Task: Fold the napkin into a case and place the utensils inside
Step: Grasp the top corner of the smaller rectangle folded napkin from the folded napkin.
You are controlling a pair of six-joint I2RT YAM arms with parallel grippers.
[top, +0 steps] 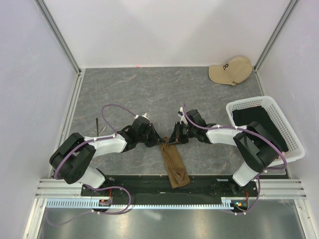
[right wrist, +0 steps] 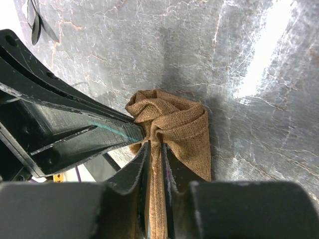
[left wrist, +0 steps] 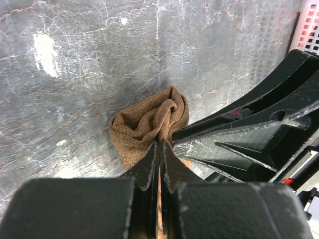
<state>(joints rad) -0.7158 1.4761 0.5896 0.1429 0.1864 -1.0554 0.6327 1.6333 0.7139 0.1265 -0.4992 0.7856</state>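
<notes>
The olive-brown napkin lies as a narrow folded strip near the table's front edge, between the two arms. Its far end is bunched up where both grippers meet. My left gripper is shut on that bunched end, with a sliver of cloth between its fingers. My right gripper faces it and is shut on the same end, a fold of cloth running down between its jaws. In the top view the two grippers almost touch. Slim dark utensils lie on the table to the left.
A white mesh basket holding black fabric stands at the right edge. A beige cap lies in the far right corner. White walls with metal rails close in the grey table on three sides.
</notes>
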